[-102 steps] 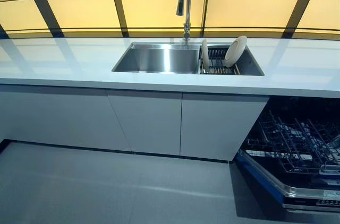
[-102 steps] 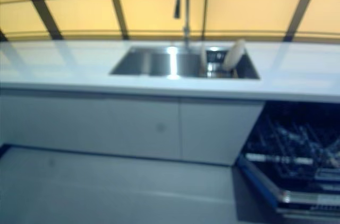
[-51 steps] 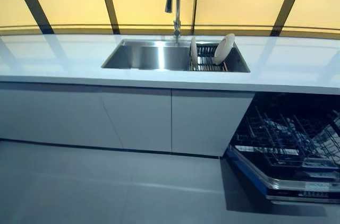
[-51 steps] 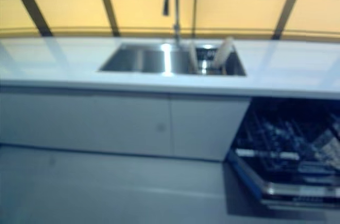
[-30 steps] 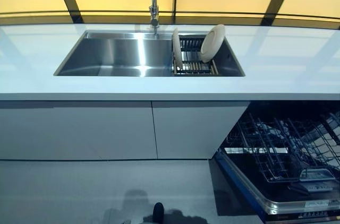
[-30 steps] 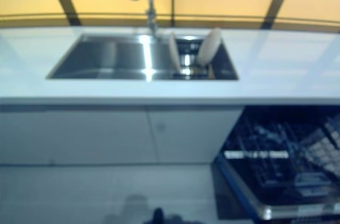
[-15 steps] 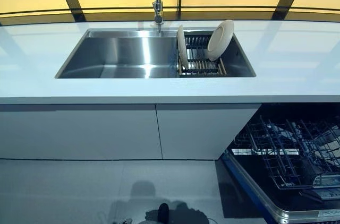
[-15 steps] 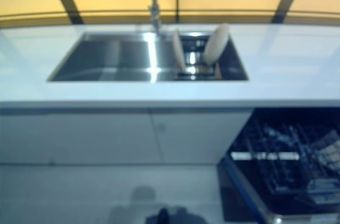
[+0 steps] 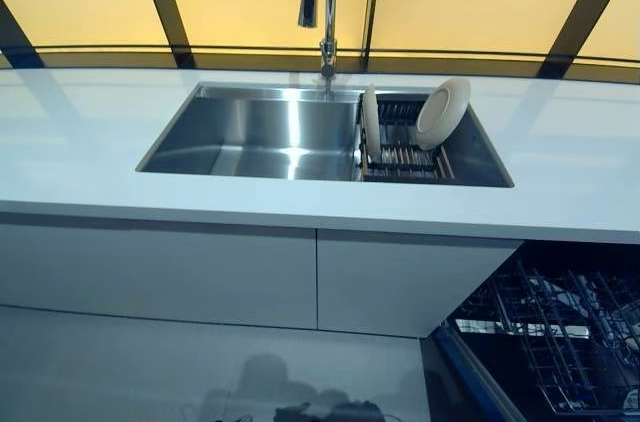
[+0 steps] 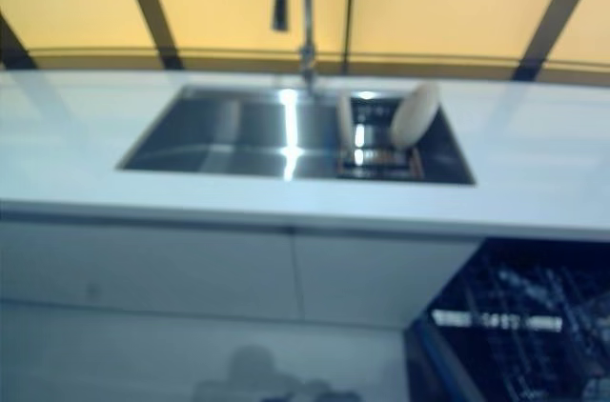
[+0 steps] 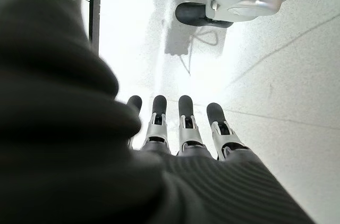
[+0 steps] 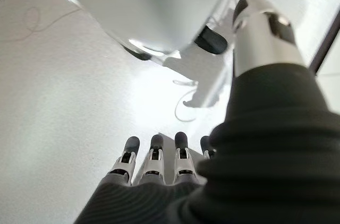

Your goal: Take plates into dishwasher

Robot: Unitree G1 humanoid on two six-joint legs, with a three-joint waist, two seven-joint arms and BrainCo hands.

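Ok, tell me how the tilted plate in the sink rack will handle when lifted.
The tilted plate looks rigid and glazed, so probably slippery and breakable. It leans in the dish rack, so it may tip or catch on the rack when pulled.

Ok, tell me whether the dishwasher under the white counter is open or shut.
Open: the dishwasher's dark wire rack shows pulled out below the white counter.

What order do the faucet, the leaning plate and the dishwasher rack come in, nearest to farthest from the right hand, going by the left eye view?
The right hand hangs low at the robot's side, outside that view, so this is a judgement.
1. Dishwasher rack: lower right, below the counter.
2. Leaning plate: right end of the sink.
3. Faucet: behind the sink, farthest.
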